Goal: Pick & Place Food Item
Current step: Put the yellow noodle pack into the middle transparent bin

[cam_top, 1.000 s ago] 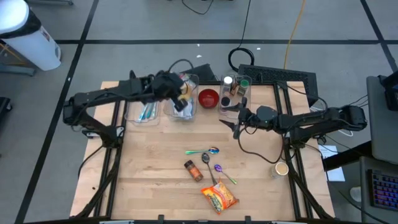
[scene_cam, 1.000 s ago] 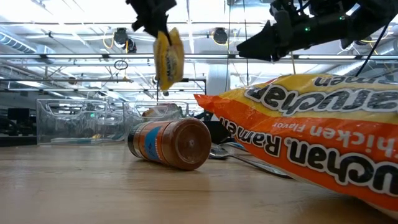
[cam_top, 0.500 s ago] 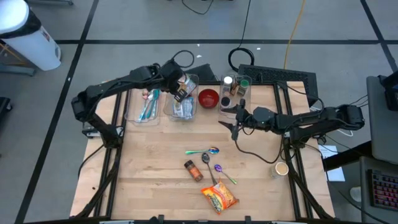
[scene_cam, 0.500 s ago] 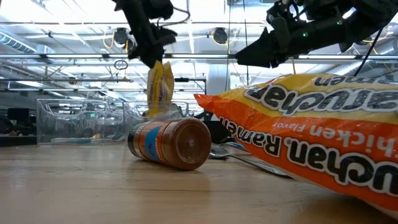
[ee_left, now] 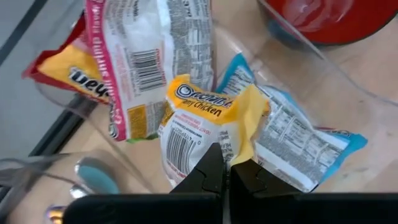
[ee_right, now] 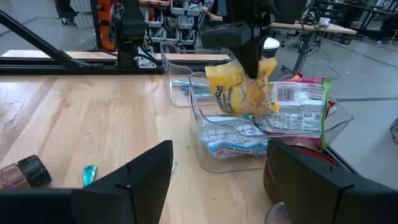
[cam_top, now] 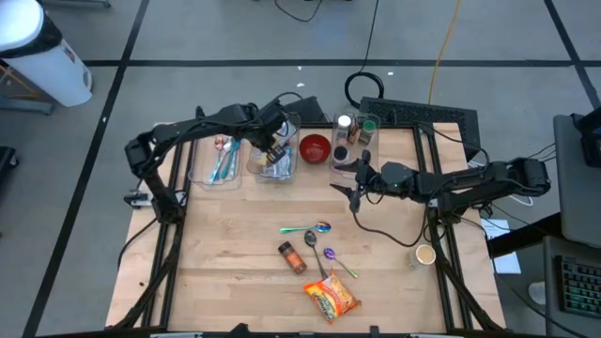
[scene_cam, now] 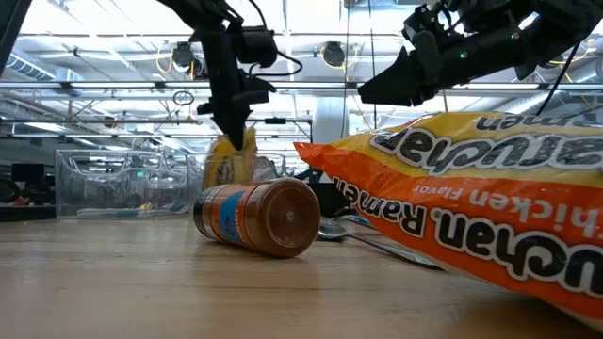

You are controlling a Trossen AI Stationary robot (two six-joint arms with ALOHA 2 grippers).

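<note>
One yellow snack packet (ee_left: 208, 121) is the thing in hand: the left claw (ee_left: 227, 177) is pinched tight on a bunched edge of it and holds it low inside a clear plastic bin (ee_right: 208, 134) at the far side of the counter (cam_top: 235, 253). The packet hangs among other wrappers already in that bin, a blue-and-white one (ee_left: 292, 140) under it and a pink-edged white one (ee_left: 146, 56) beside it. Whether its lower end already rests on those wrappers is, as far as I can judge, not clear from these views.

The packet looks light and soft. Its film is crinkled and folds where the claw nips it, so it will sag and swing rather than hold a shape, and the glossy wrap is probably slippery. A hold on a gathered corner or on the crimped seam seems the best choice, since the middle would just squash and the contents might crumble under a hard squeeze. It should drop cleanly once let go, though it could catch on the bin's wall.

The right claw (ee_right: 214, 180) waits with its fingers apart above the counter, near the red bowl (cam_top: 315, 147) and clear of the bin, holding nothing. A spice jar (scene_cam: 259, 217), some spoons (cam_top: 315, 228) and an orange noodle bag (scene_cam: 471, 198) lie on the near part of the counter.
</note>
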